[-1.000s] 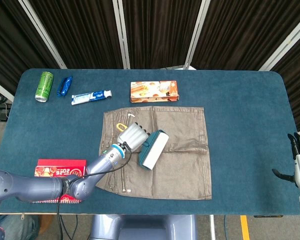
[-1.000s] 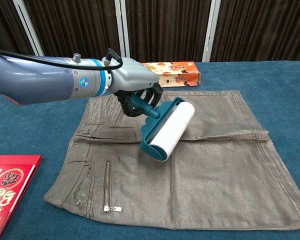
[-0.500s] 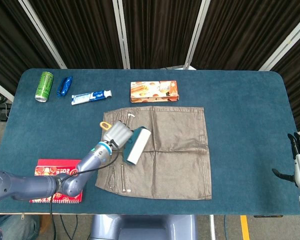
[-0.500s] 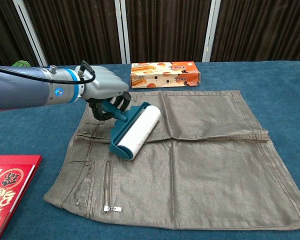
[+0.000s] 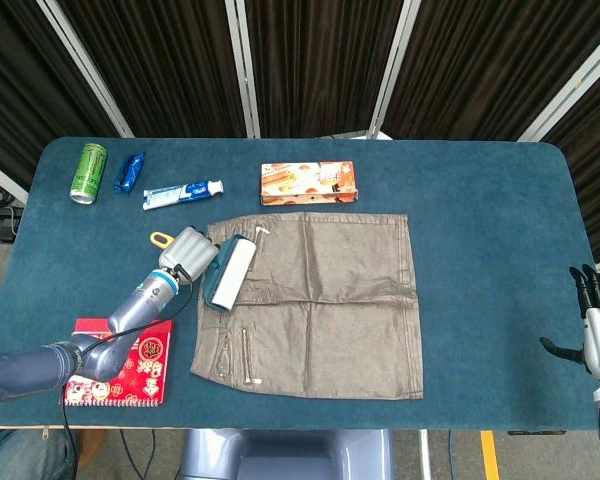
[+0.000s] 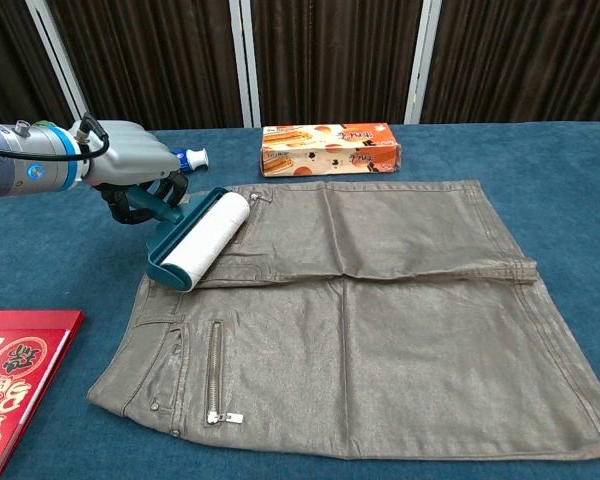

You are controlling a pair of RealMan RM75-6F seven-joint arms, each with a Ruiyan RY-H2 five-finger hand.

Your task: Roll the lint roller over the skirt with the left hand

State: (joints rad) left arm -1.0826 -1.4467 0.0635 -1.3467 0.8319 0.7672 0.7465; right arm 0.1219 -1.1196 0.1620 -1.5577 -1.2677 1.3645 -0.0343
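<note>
One risk: left hand (image 6: 130, 165), closed round teal-handled white lint roller (image 6: 198, 240) at the grey-brown skirt (image 6: 380, 320)'s waistband edge, may run off onto the desk (image 6: 70, 270), bunching fabric

Left hand (image 5: 187, 252): wrapped around the lint roller (image 5: 230, 272) handle, at the skirt's left edge.
Lint roller: white drum in a teal frame, lying along the left margin of the skirt (image 5: 320, 305).
Skirt: olive-brown, spread flat mid-table (a crease across the middle).
Right hand (image 5: 592, 325): at the table's far right edge, holding nothing, fingers pointing up.
Table (image 5: 480, 210): blue cloth.
Back row: green can (image 5: 88, 172), blue packet (image 5: 129, 172), toothpaste tube (image 5: 183, 194), orange box (image 5: 309, 183).
Front left: red book (image 5: 130, 360) under the left forearm.
</note>
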